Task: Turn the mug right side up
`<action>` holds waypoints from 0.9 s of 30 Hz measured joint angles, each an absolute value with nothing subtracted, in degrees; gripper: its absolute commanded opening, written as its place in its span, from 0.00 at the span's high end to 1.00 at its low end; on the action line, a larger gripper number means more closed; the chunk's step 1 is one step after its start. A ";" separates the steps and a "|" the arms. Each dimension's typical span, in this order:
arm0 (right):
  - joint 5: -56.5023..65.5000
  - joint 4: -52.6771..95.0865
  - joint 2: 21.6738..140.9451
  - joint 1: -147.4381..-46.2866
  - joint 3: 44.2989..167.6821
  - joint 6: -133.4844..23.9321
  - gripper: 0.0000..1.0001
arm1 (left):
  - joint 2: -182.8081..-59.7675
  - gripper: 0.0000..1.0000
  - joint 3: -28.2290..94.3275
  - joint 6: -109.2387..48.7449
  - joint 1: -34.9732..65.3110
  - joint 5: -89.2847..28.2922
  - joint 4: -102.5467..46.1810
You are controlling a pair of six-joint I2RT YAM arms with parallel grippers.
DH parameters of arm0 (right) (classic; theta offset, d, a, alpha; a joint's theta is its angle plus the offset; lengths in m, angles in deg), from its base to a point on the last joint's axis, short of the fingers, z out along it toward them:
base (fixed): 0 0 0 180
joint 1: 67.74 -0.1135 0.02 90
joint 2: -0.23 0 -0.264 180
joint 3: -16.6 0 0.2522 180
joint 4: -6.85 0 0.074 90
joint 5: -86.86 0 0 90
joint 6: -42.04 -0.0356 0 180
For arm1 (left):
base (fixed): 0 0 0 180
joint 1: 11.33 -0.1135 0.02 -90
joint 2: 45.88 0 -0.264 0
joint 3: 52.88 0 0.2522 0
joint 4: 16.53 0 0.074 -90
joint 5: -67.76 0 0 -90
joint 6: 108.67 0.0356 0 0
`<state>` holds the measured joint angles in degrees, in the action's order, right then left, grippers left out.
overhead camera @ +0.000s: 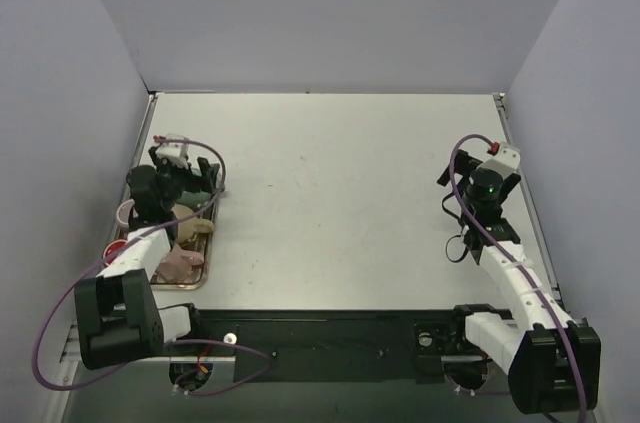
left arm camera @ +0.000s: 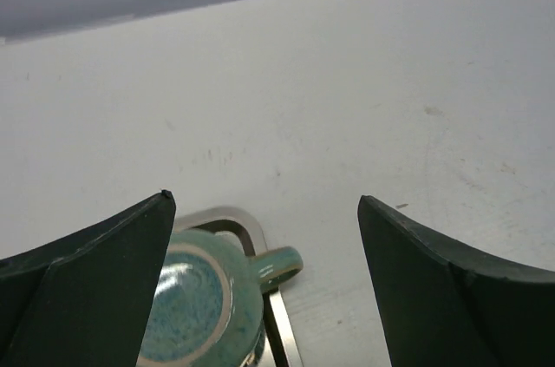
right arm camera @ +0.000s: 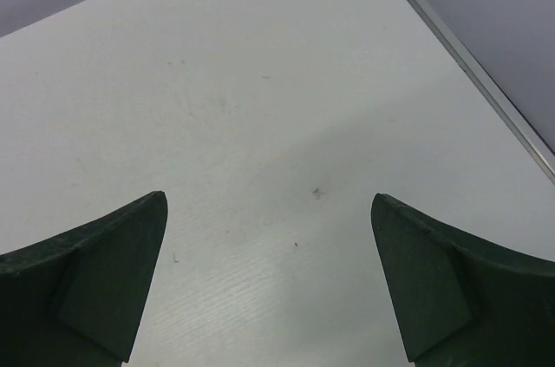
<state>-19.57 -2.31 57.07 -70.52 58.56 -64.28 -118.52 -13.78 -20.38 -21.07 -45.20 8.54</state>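
Observation:
A teal mug [left arm camera: 198, 298] stands upside down in the far corner of a metal tray [left arm camera: 283, 334]. Its unglazed base ring faces up and its handle [left arm camera: 281, 265] points right over the tray rim. My left gripper [left arm camera: 264, 202] hangs open above it, and the left finger covers the mug's left side. In the top view the left gripper [overhead camera: 200, 179] sits over the tray's far end and hides part of the mug. My right gripper [overhead camera: 480, 173] is open over bare table at the right, with nothing between its fingers [right arm camera: 104, 280].
The tray [overhead camera: 205, 261] lies along the table's left edge and holds other mugs: tan [overhead camera: 196, 228], pinkish [overhead camera: 180, 262], pink [overhead camera: 127, 211] and red [overhead camera: 113, 247]. Grey walls close in the table on three sides.

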 measured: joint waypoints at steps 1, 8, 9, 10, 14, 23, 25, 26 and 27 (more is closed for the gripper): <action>-18.74 -0.43 56.26 -71.07 59.59 -64.45 0.03 | -116.82 0.02 -9.67 -17.69 -21.33 -48.23 2.44; -13.19 6.37 54.47 -74.81 62.21 -64.15 0.03 | -113.74 0.02 26.05 21.28 -19.38 -61.65 -54.93; -12.53 6.81 54.58 -75.16 62.21 -64.04 0.03 | -114.26 0.01 29.02 26.92 -18.34 -60.85 -61.55; -12.09 7.11 54.77 -75.40 62.21 -63.99 0.03 | -114.79 0.00 30.77 30.96 -17.35 -59.71 -66.41; -10.85 7.70 56.26 -75.83 62.21 -63.71 0.03 | -120.80 0.08 32.54 46.43 -10.58 -48.85 -84.94; -10.28 7.77 58.31 -76.38 62.21 -63.29 0.03 | -129.69 0.10 25.08 59.07 -4.26 -33.83 -91.41; -10.26 7.68 58.71 -76.51 62.19 -63.25 0.03 | -130.59 0.12 23.90 60.25 -4.06 -31.84 -89.79; -10.26 7.68 58.90 -76.58 62.19 -63.21 0.03 | -131.27 0.14 23.53 60.71 -3.91 -31.05 -89.20; -10.28 7.68 59.25 -76.77 62.19 -63.14 0.03 | -132.16 0.15 23.31 61.27 -3.84 -30.33 -88.81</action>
<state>-10.28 7.68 59.25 -76.77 62.19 -63.14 -132.16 23.31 61.27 -3.84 -30.33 -88.81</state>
